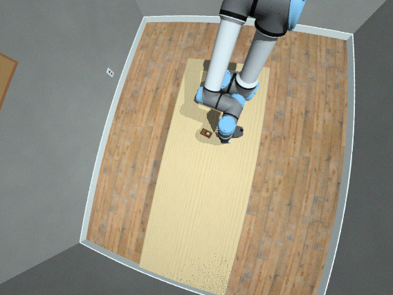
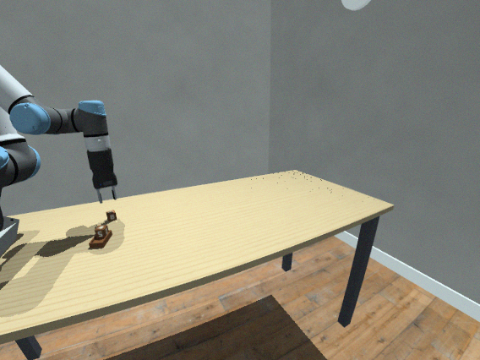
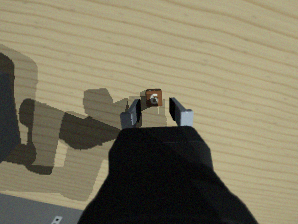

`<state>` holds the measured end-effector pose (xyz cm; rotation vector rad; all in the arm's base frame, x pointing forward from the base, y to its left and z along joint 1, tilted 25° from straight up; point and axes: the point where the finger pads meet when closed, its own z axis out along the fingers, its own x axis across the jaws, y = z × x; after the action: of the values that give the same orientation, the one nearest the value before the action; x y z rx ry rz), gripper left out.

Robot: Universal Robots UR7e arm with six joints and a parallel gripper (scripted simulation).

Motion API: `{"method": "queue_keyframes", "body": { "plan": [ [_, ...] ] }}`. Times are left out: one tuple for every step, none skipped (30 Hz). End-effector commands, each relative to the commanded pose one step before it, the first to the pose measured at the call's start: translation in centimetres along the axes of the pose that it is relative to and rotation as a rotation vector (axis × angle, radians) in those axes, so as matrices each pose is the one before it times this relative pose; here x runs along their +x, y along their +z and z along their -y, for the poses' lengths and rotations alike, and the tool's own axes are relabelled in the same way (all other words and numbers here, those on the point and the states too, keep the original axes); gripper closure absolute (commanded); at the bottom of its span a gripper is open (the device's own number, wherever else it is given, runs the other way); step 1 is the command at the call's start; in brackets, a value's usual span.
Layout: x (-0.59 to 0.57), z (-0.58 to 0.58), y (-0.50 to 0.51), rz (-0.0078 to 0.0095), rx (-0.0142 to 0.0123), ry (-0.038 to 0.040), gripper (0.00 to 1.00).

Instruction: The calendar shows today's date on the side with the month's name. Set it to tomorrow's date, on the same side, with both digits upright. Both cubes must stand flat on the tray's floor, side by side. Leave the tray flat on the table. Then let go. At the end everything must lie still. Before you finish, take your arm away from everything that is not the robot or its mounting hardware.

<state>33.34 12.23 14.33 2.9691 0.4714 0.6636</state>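
The gripper point(image 2: 107, 200) point(image 3: 154, 105) hangs wide open above the table point(image 1: 204, 194) point(image 2: 203, 224) point(image 3: 240, 55), holding nothing. One cube point(image 2: 111, 215) point(image 3: 154, 98) sits near the tray point(image 1: 203, 133) point(image 2: 97, 244) (the other cube point(image 1: 207, 133) point(image 2: 100, 232) is in it)

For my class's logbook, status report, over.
Gripper open, above loose cube. Calendar tray on table, one cube aboard. No obstruction seen between gripper and loose cube.

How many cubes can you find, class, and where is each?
2: one cube sits in the tray; another stands on the table.
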Motion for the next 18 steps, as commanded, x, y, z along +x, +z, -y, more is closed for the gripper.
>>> {"method": "queue_keyframes", "body": {
  "plan": [
    [-0.043,-0.019,-0.367,0.00082,0.00171,0.00004,0.13],
    [-0.001,0.000,0.001,0.00008,-0.00021,-0.00001,0.13],
    [-0.003,0.001,0.003,0.00021,-0.00055,-0.00003,0.13],
    [-0.006,0.001,0.005,0.00039,-0.00102,-0.00005,0.13],
    [-0.010,0.002,0.008,0.00061,-0.00159,-0.00008,0.13],
    [-0.013,0.003,0.011,0.00085,-0.00226,-0.00011,0.13],
    [-0.017,0.004,0.015,0.00109,-0.00299,-0.00014,0.13],
    [-0.021,0.004,0.018,0.00133,-0.00378,-0.00018,0.13],
    [-0.024,0.005,0.021,0.00156,-0.00459,-0.00021,0.13],
    [-0.027,0.006,0.024,0.00175,-0.00543,-0.00023,0.13],
    [-0.029,0.006,0.026,0.00190,-0.00626,-0.00026,0.13],
    [-0.031,0.007,0.028,0.00199,-0.00708,-0.00027,0.13],
    [-0.031,0.008,0.028,0.00203,-0.00788,-0.00028,0.13],
    [-0.030,0.008,0.028,0.00200,-0.00864,-0.00027,0.13],
    [0.000,0.000,0.000,0.00000,0.00000,0.00000,0.13],
    [0.000,0.000,0.000,0.00000,0.00000,0.00000,0.13],
    [-0.029,0.008,0.027,0.00190,-0.00934,-0.00026,0.13],
    [-0.026,0.009,0.025,0.00174,-0.00998,-0.00023,0.13]
  ]
}}
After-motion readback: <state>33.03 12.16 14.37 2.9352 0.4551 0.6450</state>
